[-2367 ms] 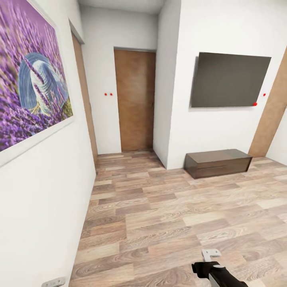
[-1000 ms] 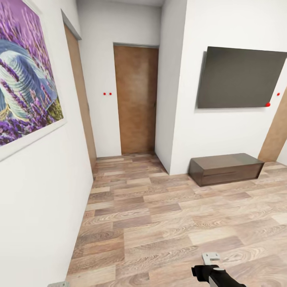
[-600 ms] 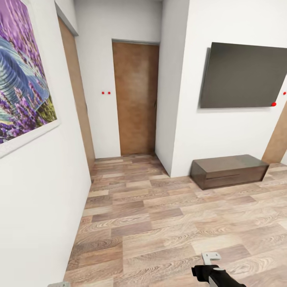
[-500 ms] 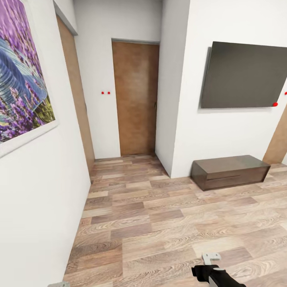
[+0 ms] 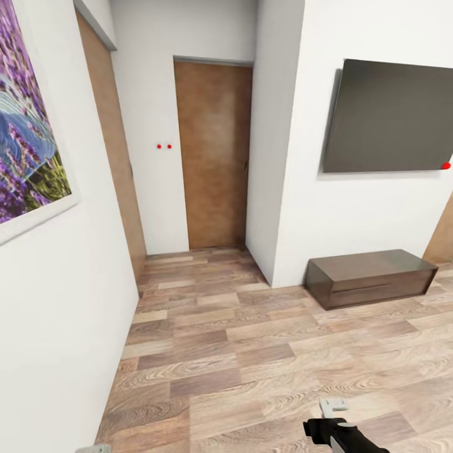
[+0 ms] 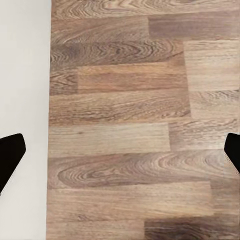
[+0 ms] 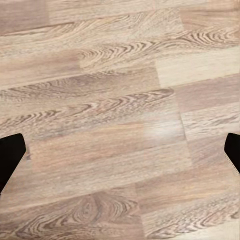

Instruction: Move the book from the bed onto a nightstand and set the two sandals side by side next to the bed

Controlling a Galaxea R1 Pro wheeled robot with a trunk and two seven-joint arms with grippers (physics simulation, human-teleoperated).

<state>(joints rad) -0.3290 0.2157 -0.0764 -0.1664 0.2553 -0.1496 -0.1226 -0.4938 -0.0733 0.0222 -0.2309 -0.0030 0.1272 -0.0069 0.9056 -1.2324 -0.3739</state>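
Observation:
I am in a white-walled passage with a wood-plank floor point(image 5: 251, 352). The book, the bed, the nightstands and the sandals are out of view. My right gripper point(image 5: 333, 408) hangs low over the floor at the bottom edge of the head view. In the right wrist view its fingers stand wide apart, open, with only planks between them point(image 7: 120, 155). My left gripper point(image 6: 120, 155) is open too, over the floor beside the white wall point(image 6: 22, 90).
A closed wooden door point(image 5: 212, 154) stands ahead at the end of a short corridor. A white wall with a purple painting point(image 5: 25, 138) runs close on the left. To the right are a wall corner point(image 5: 274, 189), a dark TV point(image 5: 393, 116) and a low brown bench point(image 5: 371, 277).
The whole head view has shifted as the camera advanced: the door and bench look nearer and the painting has slid off to the left. Both grippers keep their pose.

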